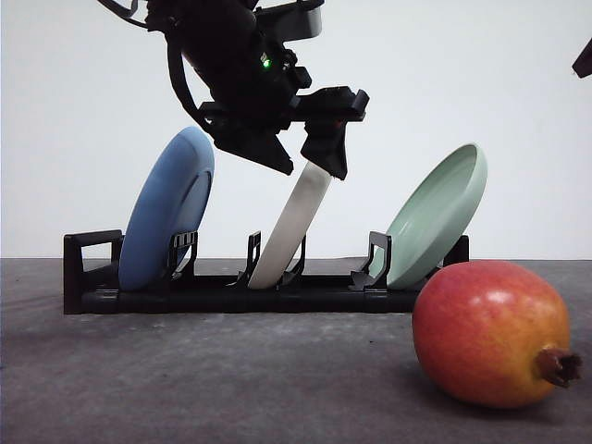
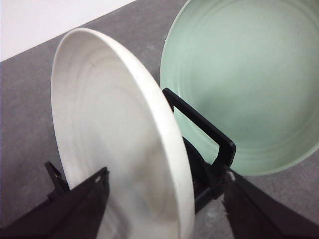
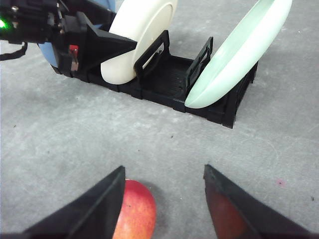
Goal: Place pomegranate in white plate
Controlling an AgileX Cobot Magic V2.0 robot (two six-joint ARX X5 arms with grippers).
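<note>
The pomegranate (image 1: 490, 333) lies on the grey table at the front right, red with orange patches, its brown crown pointing right. In the right wrist view the pomegranate (image 3: 137, 211) sits under my right gripper (image 3: 163, 169), which is open, close to one finger. The white plate (image 1: 291, 231) stands tilted in the middle slot of a black rack (image 1: 231, 296). My left gripper (image 1: 310, 166) straddles its top rim. In the left wrist view the left gripper (image 2: 167, 174) is open, with the white plate (image 2: 109, 134) between its fingers and a gap on one side.
A blue plate (image 1: 166, 208) leans in the rack's left slot and a pale green plate (image 1: 439, 213) in its right slot. The green plate (image 2: 244, 84) is close beside the white one. Bare grey table (image 3: 75, 144) lies between rack and fruit.
</note>
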